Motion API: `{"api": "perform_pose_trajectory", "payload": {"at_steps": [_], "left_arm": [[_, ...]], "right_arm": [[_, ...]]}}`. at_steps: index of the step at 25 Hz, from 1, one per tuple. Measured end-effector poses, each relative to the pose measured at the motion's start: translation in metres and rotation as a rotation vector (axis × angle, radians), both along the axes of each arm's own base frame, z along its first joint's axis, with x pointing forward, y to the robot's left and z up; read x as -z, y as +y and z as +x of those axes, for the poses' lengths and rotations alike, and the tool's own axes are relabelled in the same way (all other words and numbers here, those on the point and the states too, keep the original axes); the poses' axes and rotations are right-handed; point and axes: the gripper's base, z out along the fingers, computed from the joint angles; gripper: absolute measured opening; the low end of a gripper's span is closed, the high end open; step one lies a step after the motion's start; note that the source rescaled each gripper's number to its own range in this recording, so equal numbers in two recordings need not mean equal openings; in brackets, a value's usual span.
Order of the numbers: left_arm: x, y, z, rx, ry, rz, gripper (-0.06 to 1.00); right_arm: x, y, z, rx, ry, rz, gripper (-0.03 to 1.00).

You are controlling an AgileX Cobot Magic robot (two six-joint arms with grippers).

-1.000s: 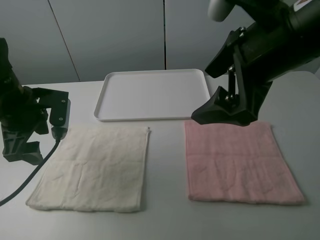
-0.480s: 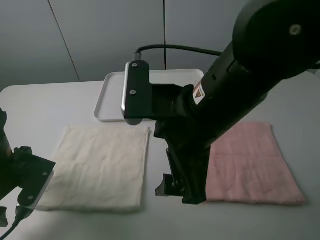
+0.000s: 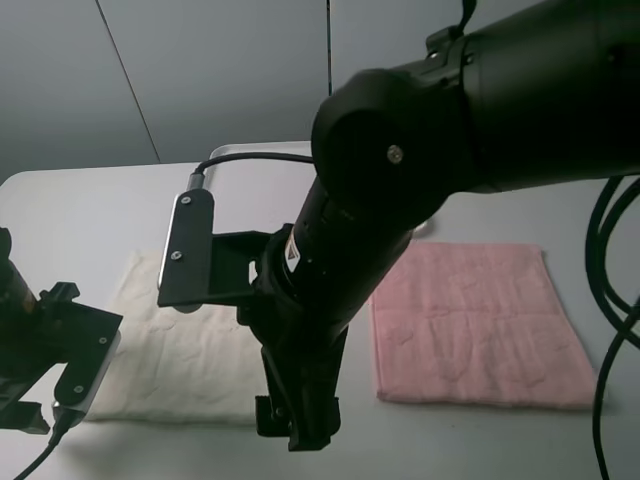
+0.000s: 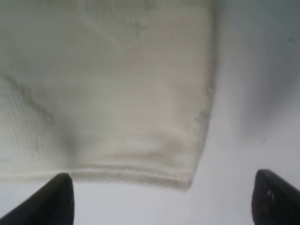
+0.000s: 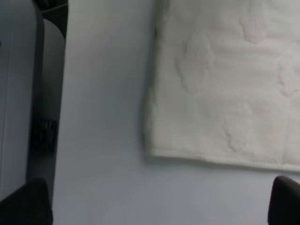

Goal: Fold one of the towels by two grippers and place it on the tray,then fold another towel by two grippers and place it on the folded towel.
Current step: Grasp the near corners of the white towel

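Note:
A cream towel (image 3: 170,350) lies flat on the left of the table. A pink towel (image 3: 470,320) lies flat on the right. The white tray (image 3: 250,150) at the back is partly hidden behind my right arm; its left part shows. My left gripper (image 3: 70,400) is open at the cream towel's front left corner (image 4: 108,93), which lies just ahead of its two fingertips (image 4: 56,197). My right gripper (image 3: 295,425) reaches across the middle and is open above the cream towel's front right corner (image 5: 225,84). Both grippers are empty.
My bulky right arm (image 3: 400,200) spans the table's middle and hides part of the tray and part of the cream towel. A cable (image 3: 615,260) hangs at the far right. A dark band (image 5: 44,93) runs along one side of the right wrist view.
My right arm swung from the pink towel's far edge across to the cream towel's front right corner. My left arm moved from the back left to the cream towel's front left corner.

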Motion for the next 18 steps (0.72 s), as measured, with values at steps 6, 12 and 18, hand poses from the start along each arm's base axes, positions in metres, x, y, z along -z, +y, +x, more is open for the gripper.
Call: {"api": "perform_pose_trajectory", "payload": {"at_steps": [6, 12, 18], "left_arm": [[0.001, -0.001, 0.002, 0.033, -0.016, -0.011, 0.99], [0.012, -0.001, 0.001, 0.041, 0.037, 0.003, 0.99], [0.015, 0.001, -0.005, 0.087, 0.067, 0.009, 0.99]], "right_arm": [[0.011, 0.006, 0.000, -0.016, 0.002, -0.033, 1.00], [0.014, 0.011, 0.000, -0.009, 0.009, -0.033, 1.00], [0.014, 0.011, 0.000, -0.008, 0.007, -0.029, 1.00]]}}
